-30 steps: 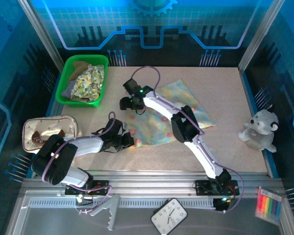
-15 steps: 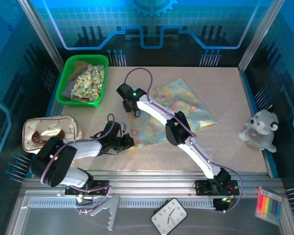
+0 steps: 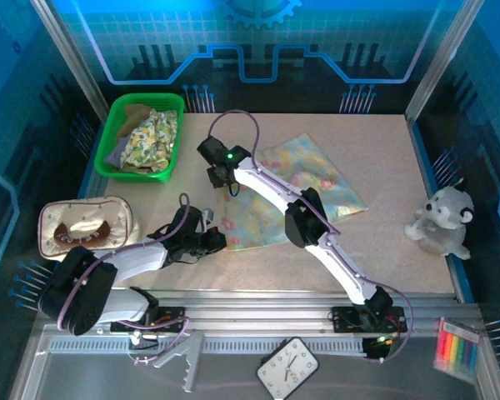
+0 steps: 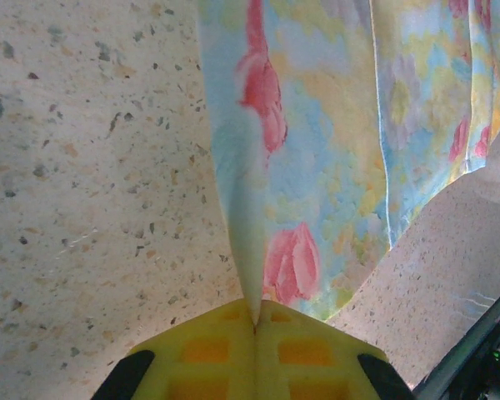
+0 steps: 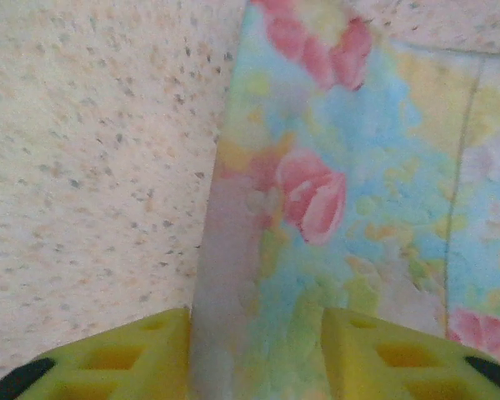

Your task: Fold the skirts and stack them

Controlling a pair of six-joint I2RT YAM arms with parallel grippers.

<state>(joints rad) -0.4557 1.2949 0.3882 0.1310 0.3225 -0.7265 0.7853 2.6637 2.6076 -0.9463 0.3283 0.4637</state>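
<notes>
Pastel cloth, pink roses on washes of blue and yellow: one skirt [image 3: 312, 179], spread flat across the middle of the top view on a speckled beige table [image 3: 400, 250]. Lower left corner of it pinched in the left claw [image 3: 217, 242], just left of centre and low in that view. From the left wrist, yellow fingers [image 4: 204, 350] pressed together at the bottom edge of the frame, clamped on a thin ridge of the cloth that runs up toward the top. Right claw [image 3: 220, 177] at the skirt's upper left edge, above the left one. From the right wrist, two yellow fingers [image 5: 125, 354] standing apart at the bottom of the frame, with a fold of the cloth between them. Hard to tell whether the pads touch it.

Counted:
- Two arms.
- One green basket [image 3: 180, 125] in the upper left, heaped with three pieces: one yellow floral-print cloth [image 3: 150, 137], one olive-tan cloth [image 3: 136, 112] and one lavender cloth [image 3: 115, 155].
- One beige pouch [image 3: 87, 227] with brown trim at the left edge.
- One white plush toy [image 3: 442, 221] at the right edge.
- One clock [image 3: 287, 364] at bottom centre, dial marks too small to read.
- One pack of coloured pens [image 3: 456, 346] in the bottom right corner, any lettering on it too small to make out.
</notes>
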